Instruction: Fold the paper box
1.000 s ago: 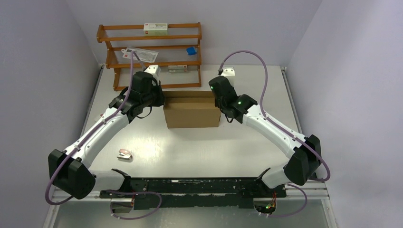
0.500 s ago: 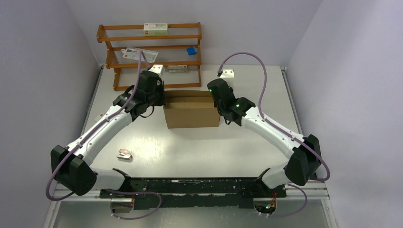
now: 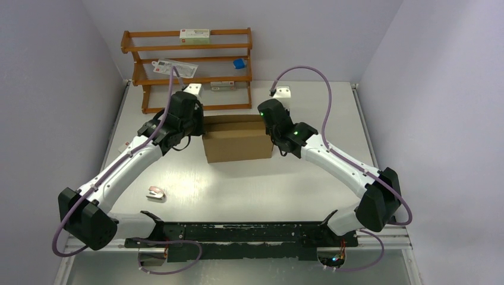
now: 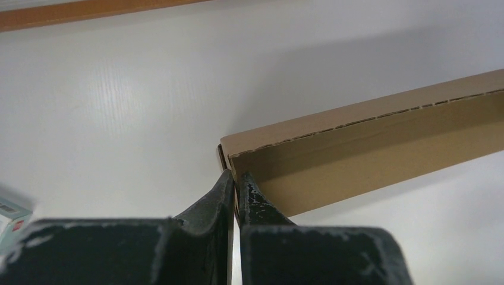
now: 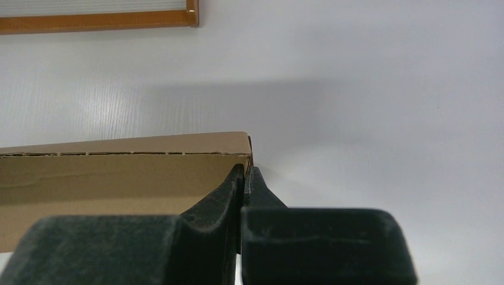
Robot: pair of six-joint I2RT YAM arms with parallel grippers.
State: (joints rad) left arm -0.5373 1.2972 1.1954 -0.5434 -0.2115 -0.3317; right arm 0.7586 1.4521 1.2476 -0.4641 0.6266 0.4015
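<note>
Pinching box (image 3: 238, 145) at both ends: my left gripper (image 4: 236, 178) clamped on its left wall, right gripper (image 5: 245, 172) on its right wall. Box upright mid-table (image 3: 249, 184), near rack (image 3: 226, 46).

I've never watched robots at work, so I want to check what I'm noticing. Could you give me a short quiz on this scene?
1. True or false: the paper box lies as a flat, unfolded sheet.
2. Where is the wooden rack? A) at the back of the table, beyond the box; B) on top of the box; C) between the arms' bases.
3. Which are closed on an end wall of the box: the left fingers, the right fingers, or both?
Key: 1 false, its walls are up; 2 A; 3 both, one pair at each end.
</note>
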